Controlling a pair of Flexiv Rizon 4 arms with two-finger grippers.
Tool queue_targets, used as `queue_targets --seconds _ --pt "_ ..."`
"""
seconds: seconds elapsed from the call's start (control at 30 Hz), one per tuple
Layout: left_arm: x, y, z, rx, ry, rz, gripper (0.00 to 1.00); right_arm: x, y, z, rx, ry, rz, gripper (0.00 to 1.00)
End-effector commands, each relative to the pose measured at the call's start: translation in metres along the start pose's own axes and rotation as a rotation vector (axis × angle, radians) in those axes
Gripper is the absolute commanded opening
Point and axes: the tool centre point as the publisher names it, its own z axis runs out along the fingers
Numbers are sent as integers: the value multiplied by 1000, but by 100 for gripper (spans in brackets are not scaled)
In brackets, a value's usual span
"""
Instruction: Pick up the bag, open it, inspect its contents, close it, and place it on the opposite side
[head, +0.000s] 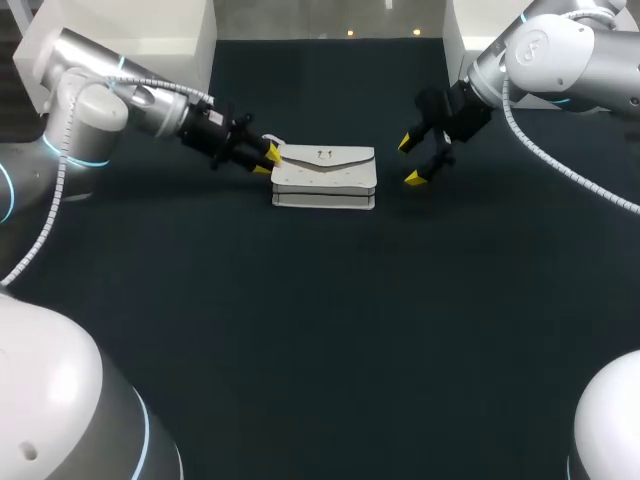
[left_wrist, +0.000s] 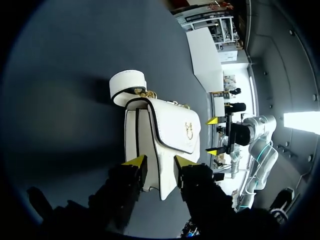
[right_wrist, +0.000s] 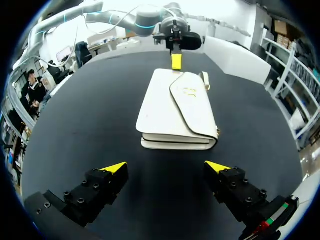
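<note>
From above, the white bag (head: 325, 180) lies flat at the middle of the dark table (head: 300, 330), the left gripper (head: 268, 158) at its left end and the right gripper (head: 410, 160) just off its right end, spread wide and touching nothing. The left wrist view shows its two yellow tips narrowly apart, pressed on either face of the bag's end, pinching it. In the right wrist view the jaws gape short of the bag; the flap's gold emblem (right_wrist: 189, 91) is too small to read.
</note>
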Motion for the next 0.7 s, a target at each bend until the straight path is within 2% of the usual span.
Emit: queue_targets --seconds 0.03,0.13,0.33,0.7 --pt "3 14 -22 34 -10 13 100 -2 0 0 -1 4 0 100" --pt "6 19 -38 59 -36 24 100 -2 0 0 -1 4 0 100" --pt "15 24 -65 43 -96 107 100 4 30 -14 114 -83 -16 100" --pt "32 31 -98 -91 -246 414 100 20 62 -28 209 -186 -52 100"
